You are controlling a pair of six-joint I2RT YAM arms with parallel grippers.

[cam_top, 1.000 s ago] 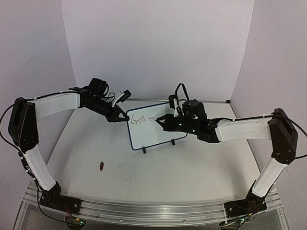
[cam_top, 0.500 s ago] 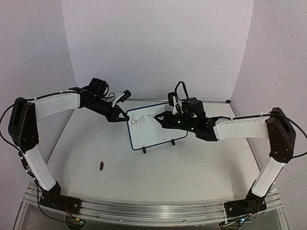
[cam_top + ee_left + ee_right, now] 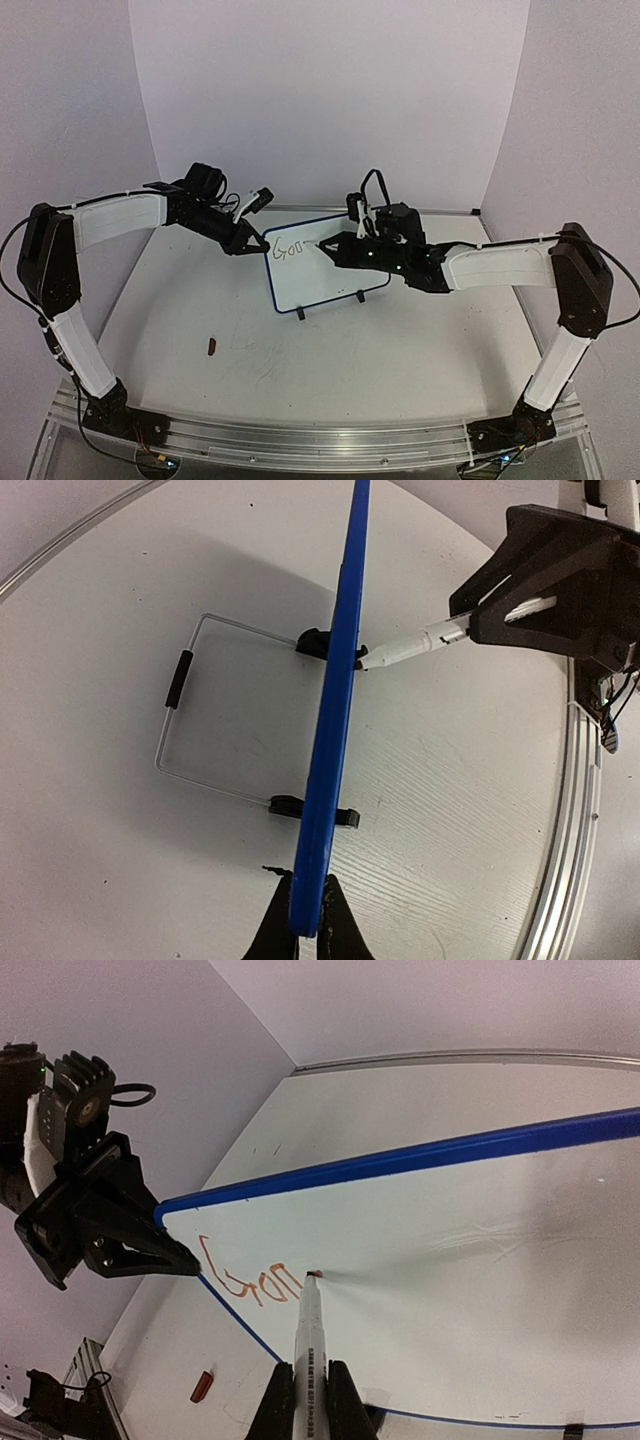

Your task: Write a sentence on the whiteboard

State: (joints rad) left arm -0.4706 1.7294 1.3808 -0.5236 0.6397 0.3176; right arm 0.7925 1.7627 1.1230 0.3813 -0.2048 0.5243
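Whiteboard (image 3: 320, 275): standing on its feet, mid-worktop (image 3: 400, 340). Sentence (image 3: 252, 1285): first few letters only, at the board's upper left corner. Left jaws: clamped on the board's left edge. Right jaws: clamped on marker (image 3: 307, 1345), tip touching the board just right of the letters

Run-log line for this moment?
left gripper: shut on whiteboard | right gripper: shut on marker | tip: on board | sentence: first word only
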